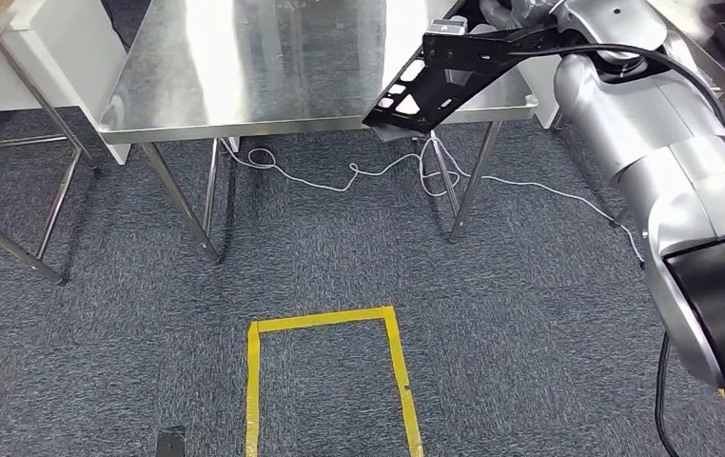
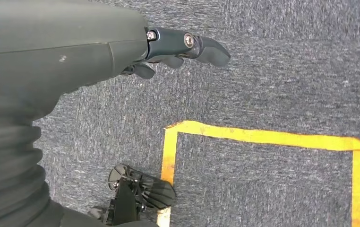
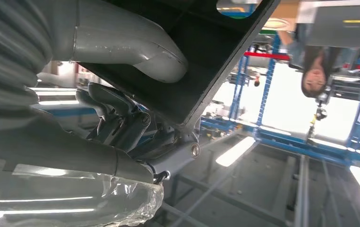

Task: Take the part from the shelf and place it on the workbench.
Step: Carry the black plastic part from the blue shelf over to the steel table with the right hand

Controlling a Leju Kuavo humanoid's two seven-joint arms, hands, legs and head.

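Right hand (image 3: 135,118) wrapped around the black part (image 1: 435,81), thumb pressed on one flat face, darker fingers curled against the other. Held in the air over the near right corner of the steel surface (image 1: 244,76), tilted, low end hanging past the edge, not yet touching. Left hand (image 2: 178,49) down by the side above the carpet and yellow tape (image 2: 263,137), holding nothing, fingers loosely bent.

Looks like stiff, flat sheet metal with cut-out slots: rigid, probably fairly light, smooth painted faces likely slippery. Long shape means leverage against the grasp, so best taken near the middle or by a slot edge, squeezing across the flat. Hard on steel: likely to clang or skid if released tilted.
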